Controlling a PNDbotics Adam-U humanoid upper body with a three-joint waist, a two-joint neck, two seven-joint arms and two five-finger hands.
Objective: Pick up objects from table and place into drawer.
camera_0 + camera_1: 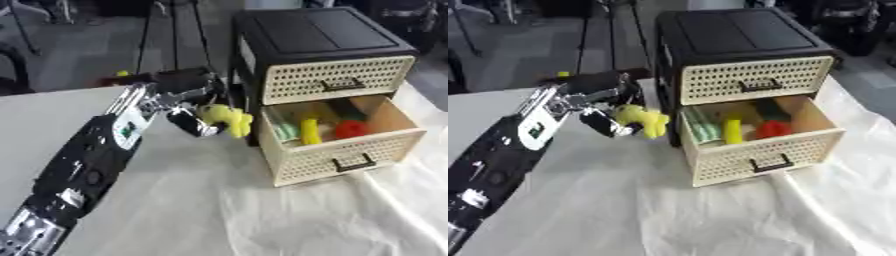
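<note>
The left hand (188,107) has its fingers (194,124) curled round a yellow toy (227,119), held above the tabletop (262,215) just beside the open lower drawer (337,132), apparently ready to carry it in.

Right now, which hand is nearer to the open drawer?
Left. The left hand, holding a yellow object, is just beside the open drawer. The right hand shows in neither view.
</note>
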